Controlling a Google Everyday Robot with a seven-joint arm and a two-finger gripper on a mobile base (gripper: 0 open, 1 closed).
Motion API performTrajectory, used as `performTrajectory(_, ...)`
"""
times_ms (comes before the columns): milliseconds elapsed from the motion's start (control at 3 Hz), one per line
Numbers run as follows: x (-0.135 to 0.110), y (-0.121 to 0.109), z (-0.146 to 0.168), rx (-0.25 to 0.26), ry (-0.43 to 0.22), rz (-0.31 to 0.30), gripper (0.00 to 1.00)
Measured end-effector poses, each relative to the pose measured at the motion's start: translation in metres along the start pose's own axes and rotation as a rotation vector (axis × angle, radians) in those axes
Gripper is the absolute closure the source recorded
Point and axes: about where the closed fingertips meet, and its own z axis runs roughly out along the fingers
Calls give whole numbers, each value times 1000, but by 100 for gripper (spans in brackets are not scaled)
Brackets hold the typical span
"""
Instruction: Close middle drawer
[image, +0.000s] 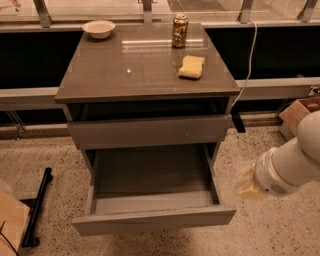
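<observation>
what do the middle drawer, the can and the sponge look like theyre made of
The middle drawer looks like laminate board: matte grey-brown, grainless. The can: metal, glossy highlights. The sponge: probably foam, dull yellow, soft rounded edges. The pincer hangs right of the open drawer.

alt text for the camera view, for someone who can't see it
A wide, shallow grey-brown middle drawer stands pulled far out of a grey-brown cabinet, and the robot's pale claw hangs beside the drawer's right front corner, not touching it. A white bowl, a brown drink can and a yellow sponge sit on the cabinet top.
</observation>
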Motion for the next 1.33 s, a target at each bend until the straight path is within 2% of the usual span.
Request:
performTrajectory(333, 2, -1, 10, 1, -12, 10, 100)
performTrajectory(667, -2, 2, 34, -39, -37, 9, 100)
performTrajectory(1333, -2, 3, 124, -105, -171, 19, 100)
